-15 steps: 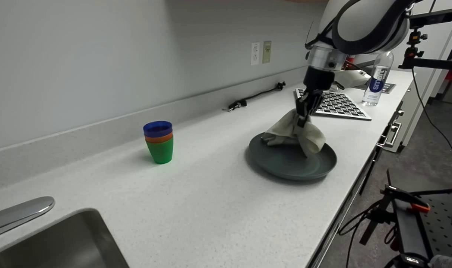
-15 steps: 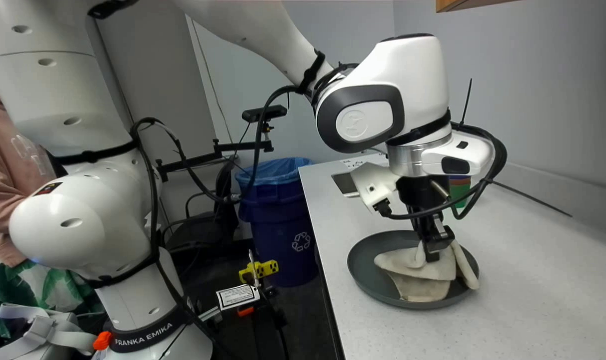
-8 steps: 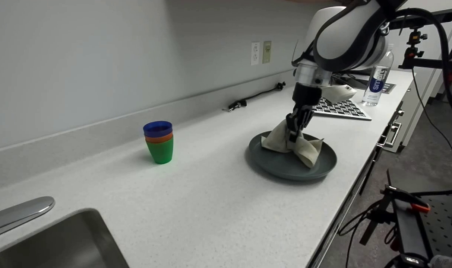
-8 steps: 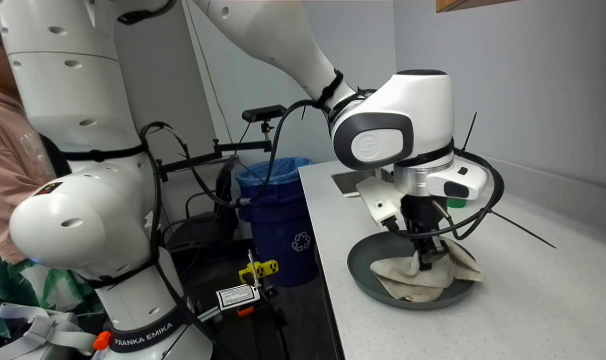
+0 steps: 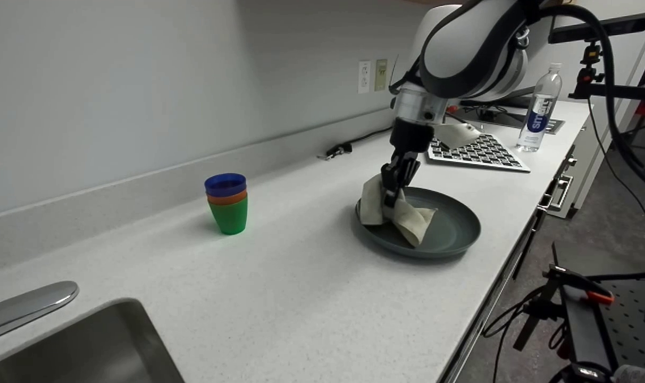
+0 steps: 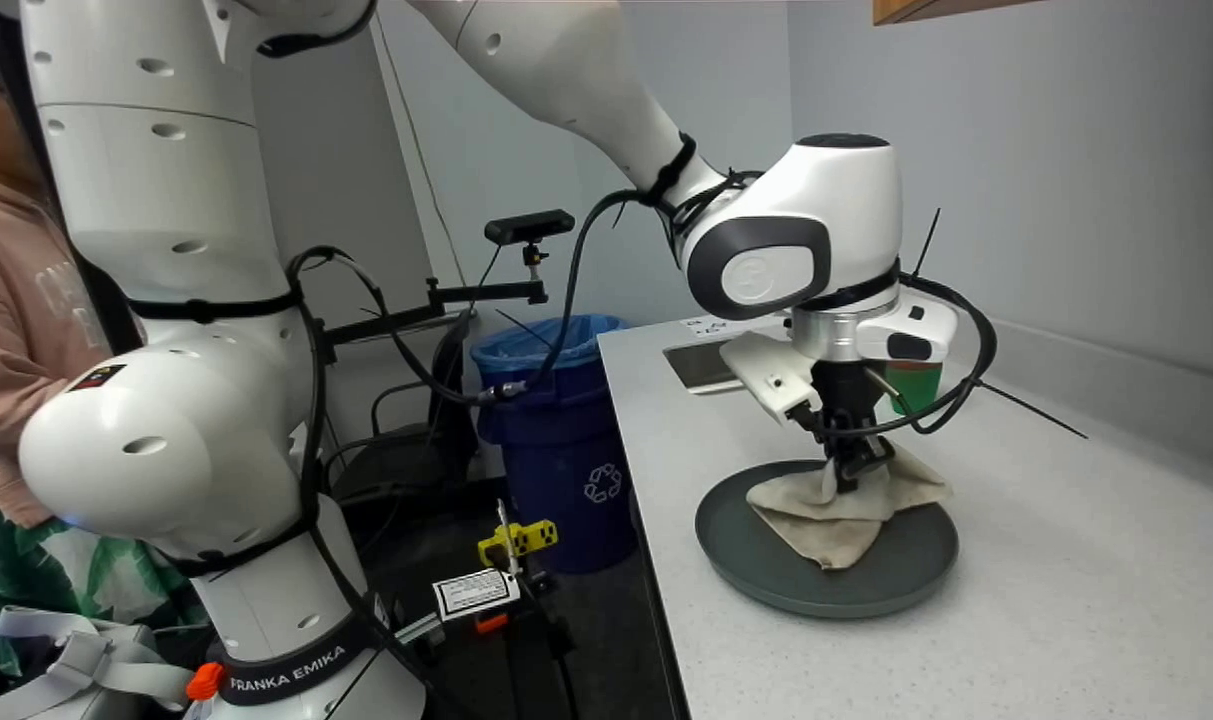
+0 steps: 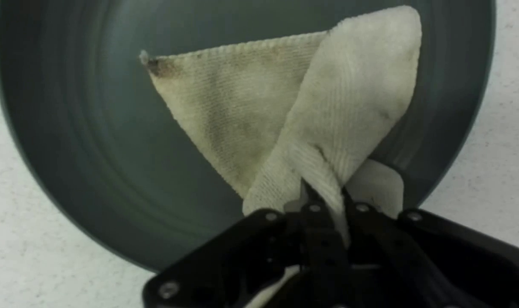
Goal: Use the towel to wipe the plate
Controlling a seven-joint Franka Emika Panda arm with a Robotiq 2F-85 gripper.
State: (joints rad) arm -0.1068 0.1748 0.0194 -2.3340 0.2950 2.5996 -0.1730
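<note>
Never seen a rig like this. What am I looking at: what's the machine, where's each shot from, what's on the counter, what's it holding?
It's a white robot arm ending in a black gripper. Two pictures are filmed from outside the robot; the close-up looks down from its wrist, along the gripper. The gripper is shut on a cream towel, whose loose folds drape over a dark plate; the job is wiping that plate. On the same white counter, an exterior view shows stacked cups in blue, orange and green, a black-and-white board and a clear bottle, plus a sink set into it.
</note>
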